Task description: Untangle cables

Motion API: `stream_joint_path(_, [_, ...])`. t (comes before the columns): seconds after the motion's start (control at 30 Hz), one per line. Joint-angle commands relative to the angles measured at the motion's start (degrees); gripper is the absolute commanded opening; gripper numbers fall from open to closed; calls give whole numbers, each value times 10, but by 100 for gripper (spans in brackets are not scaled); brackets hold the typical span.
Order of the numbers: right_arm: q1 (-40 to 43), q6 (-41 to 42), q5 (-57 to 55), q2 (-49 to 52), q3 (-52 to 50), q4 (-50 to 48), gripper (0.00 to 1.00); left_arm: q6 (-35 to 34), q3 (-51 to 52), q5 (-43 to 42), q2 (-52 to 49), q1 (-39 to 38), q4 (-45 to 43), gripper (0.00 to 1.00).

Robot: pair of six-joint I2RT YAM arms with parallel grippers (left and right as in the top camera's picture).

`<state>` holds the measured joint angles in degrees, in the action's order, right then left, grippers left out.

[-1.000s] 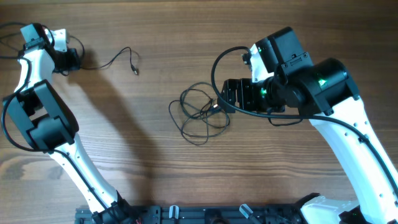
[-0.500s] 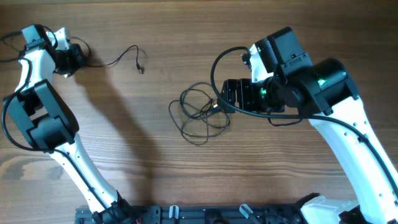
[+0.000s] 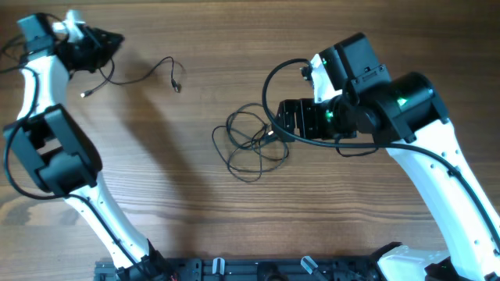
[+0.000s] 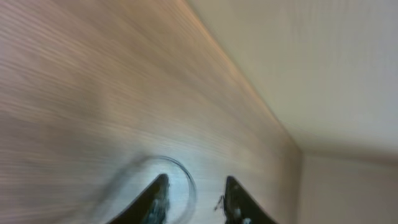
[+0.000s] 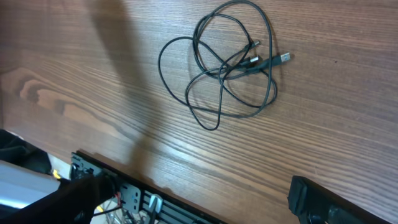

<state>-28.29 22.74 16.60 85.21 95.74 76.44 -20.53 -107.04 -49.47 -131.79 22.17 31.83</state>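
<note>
A tangle of thin dark cables (image 3: 251,142) lies mid-table, and in the right wrist view the same tangle (image 5: 224,62) shows a silvery plug. My right gripper (image 3: 280,119) hangs wide open at the tangle's right edge, and its fingers (image 5: 314,199) hold nothing. A separate loose cable (image 3: 144,72) runs from below my left gripper (image 3: 109,40) to a small plug (image 3: 178,87). Its other tip (image 3: 84,95) lies on the wood. The left wrist view is blurred. There the left gripper (image 4: 196,198) has its fingers apart, with a cable arc (image 4: 186,180) curving between them.
A black rail (image 3: 234,269) runs along the table's front edge and also shows in the right wrist view as the rail (image 5: 124,190). The right arm's own thick black cable (image 3: 269,86) loops above the tangle. A pale wall (image 4: 311,62) rises beyond the far table edge.
My left gripper has swung up toward the far edge and turned. The loose cable shifted with it, and its left tip now lies bare on the wood. The right arm has not moved.
</note>
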Motion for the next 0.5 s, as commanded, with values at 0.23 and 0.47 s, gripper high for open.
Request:
stream_joint_path(0.23, [-2,-12,2,38,2,-3,100,34,2,300,8,-182,134,69])
stream_joint_path(0.47, [-2,-17,2,38,2,0,100,34,2,477,7,-210,132,69])
